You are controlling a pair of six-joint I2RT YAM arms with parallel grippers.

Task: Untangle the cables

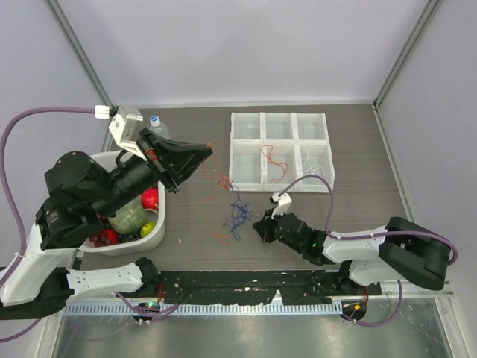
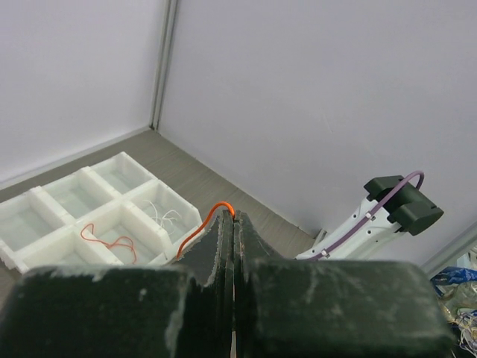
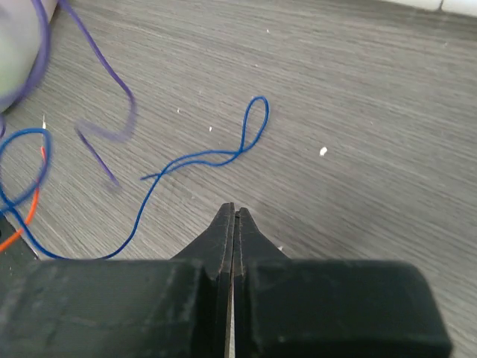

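Grey wood-grain table [image 1: 373, 224], white-walled, bearing a six-cell tray [image 1: 279, 141]. Two cables are already sorted: an orange cable [image 1: 272, 158] lies in the tray's near middle cell, and a white cable [image 1: 314, 165] in its near right cell. Left of the tray, the raised left gripper [image 1: 206, 152] is clamped on a second orange cable [image 2: 200, 230]. The tangle [image 1: 237, 212] of blue, purple and orange, still to be separated, lies just in front of the tray. The right gripper [image 1: 262, 226], low in front of the tray, is closed with nothing visibly pinched. How the strands cross is too fine to trace.
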